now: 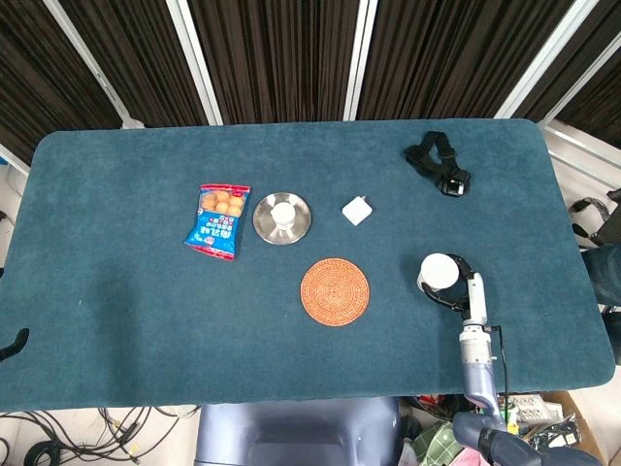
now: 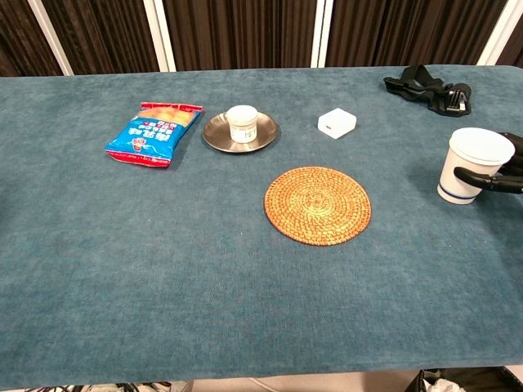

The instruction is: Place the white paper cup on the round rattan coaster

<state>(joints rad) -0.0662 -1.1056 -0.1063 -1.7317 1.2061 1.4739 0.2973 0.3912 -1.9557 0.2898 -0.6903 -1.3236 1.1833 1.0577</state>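
Observation:
The white paper cup (image 1: 439, 271) with a blue band near its base stands upright near the table's right edge. My right hand (image 1: 458, 283) grips it, with dark fingers (image 2: 489, 177) wrapped around its side. In the chest view the cup (image 2: 472, 165) shows at the far right, and most of the hand is cut off by the frame. The round rattan coaster (image 1: 335, 290) lies flat in the middle of the table, well left of the cup, with nothing on it. Only a dark tip of my left hand (image 1: 12, 342) shows, over the table's left front part.
A blue snack bag (image 1: 218, 219), a steel saucer (image 1: 265, 225) with a small white tub (image 1: 282, 212) on it, and a white square box (image 1: 357, 211) lie behind the coaster. A black strap bundle (image 1: 439, 163) sits at the back right. The table is covered in teal cloth (image 1: 146, 291).

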